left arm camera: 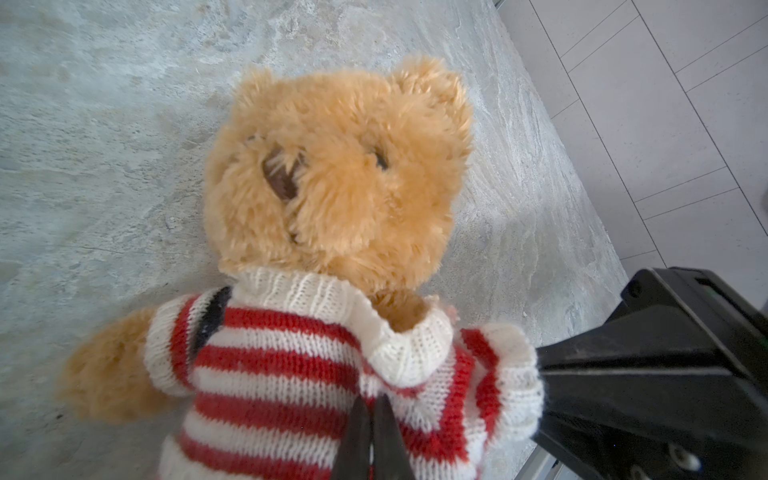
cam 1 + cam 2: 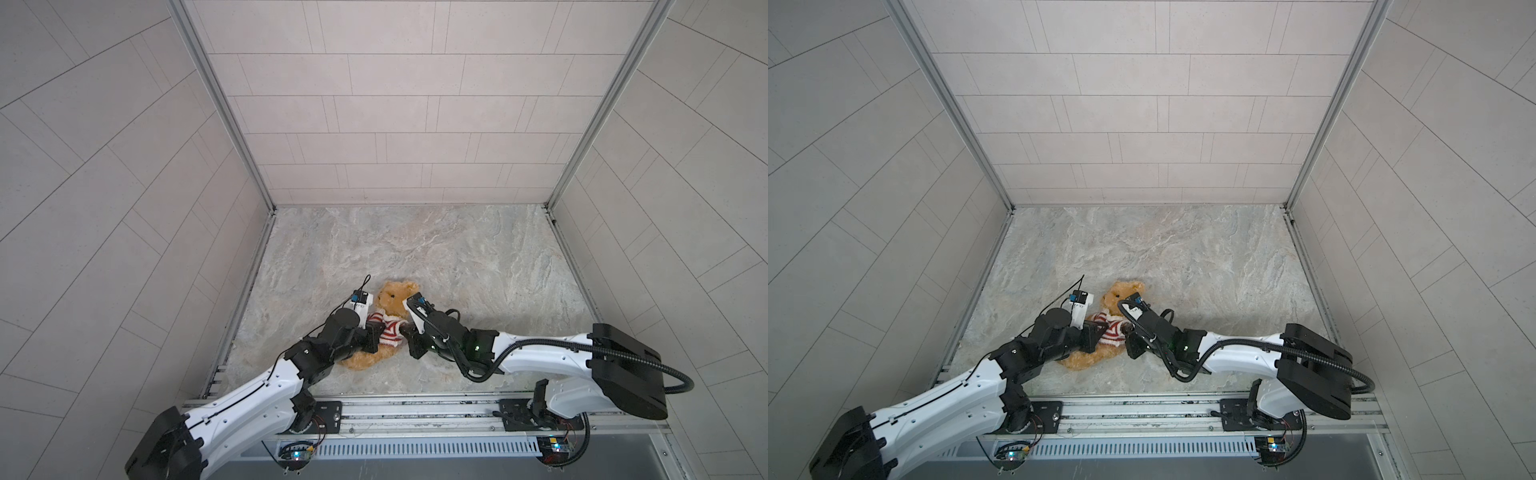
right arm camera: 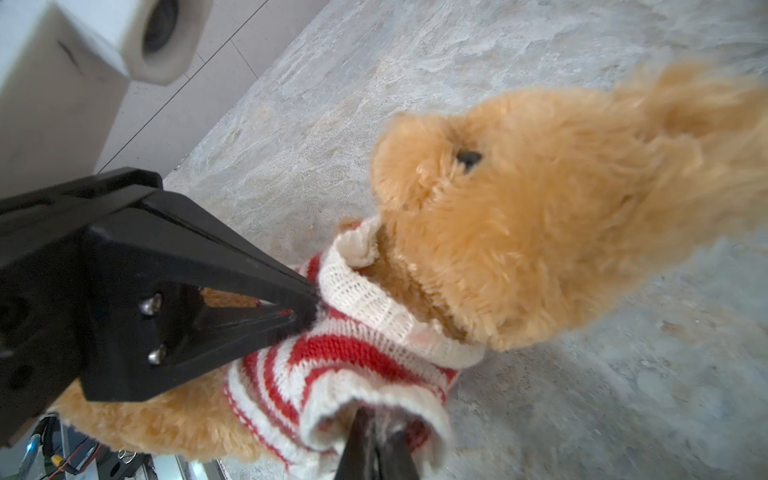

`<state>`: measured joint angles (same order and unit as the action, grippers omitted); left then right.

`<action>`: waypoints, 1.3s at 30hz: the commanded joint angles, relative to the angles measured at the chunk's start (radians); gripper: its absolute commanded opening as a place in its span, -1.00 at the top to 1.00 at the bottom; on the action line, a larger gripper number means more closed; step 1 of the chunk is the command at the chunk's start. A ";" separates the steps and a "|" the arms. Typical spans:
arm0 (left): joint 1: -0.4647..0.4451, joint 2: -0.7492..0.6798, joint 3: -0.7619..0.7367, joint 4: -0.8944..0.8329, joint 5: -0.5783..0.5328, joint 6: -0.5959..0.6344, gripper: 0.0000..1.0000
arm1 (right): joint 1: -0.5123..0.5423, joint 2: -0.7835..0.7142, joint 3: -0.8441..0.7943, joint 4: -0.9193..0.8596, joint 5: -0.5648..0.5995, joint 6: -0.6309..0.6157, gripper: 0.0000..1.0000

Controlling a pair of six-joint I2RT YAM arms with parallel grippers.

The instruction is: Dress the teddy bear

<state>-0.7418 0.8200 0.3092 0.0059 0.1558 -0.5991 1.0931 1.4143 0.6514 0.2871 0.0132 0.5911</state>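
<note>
Grey marbled stone tabletop (image 2: pixel 457 257), pale tiled walls (image 2: pixel 374 104) on three sides. Teddy bear (image 2: pixel 395 298) lies face-up near the front left, between both grippers. Fluffy golden plush, dark eye and nose. Ribbed knit red-and-white sweater (image 1: pixel 291 361) covers the torso, collar round the neck. Left gripper (image 1: pixel 370 411) clamped tight on the sweater's chest. Right gripper (image 3: pixel 374 419) pinched closed on a sleeve cuff. One paw sticks out of the other sleeve; second arm hidden. In both top views the bear's middle shows between the arms.

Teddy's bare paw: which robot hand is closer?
Left. The left gripper pinches the sweater mid-chest, closer to the teddy bear's paw; the right gripper is at the opposite sleeve cuff.
</note>
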 commanded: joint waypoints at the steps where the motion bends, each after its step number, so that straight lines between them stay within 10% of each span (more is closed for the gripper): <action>1: 0.005 0.021 -0.031 -0.045 -0.001 0.001 1.00 | 0.005 0.024 0.036 0.027 -0.014 -0.016 0.79; 16: 0.006 0.046 -0.046 -0.008 0.013 0.002 1.00 | -0.002 0.122 0.085 0.008 -0.050 -0.027 0.28; 39: 0.057 0.065 -0.032 -0.016 -0.003 0.003 1.00 | -0.027 0.007 0.036 -0.035 -0.015 -0.018 1.00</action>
<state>-0.7055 0.8726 0.2874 0.0654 0.1658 -0.5991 1.0657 1.4952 0.7155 0.2798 -0.0402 0.5652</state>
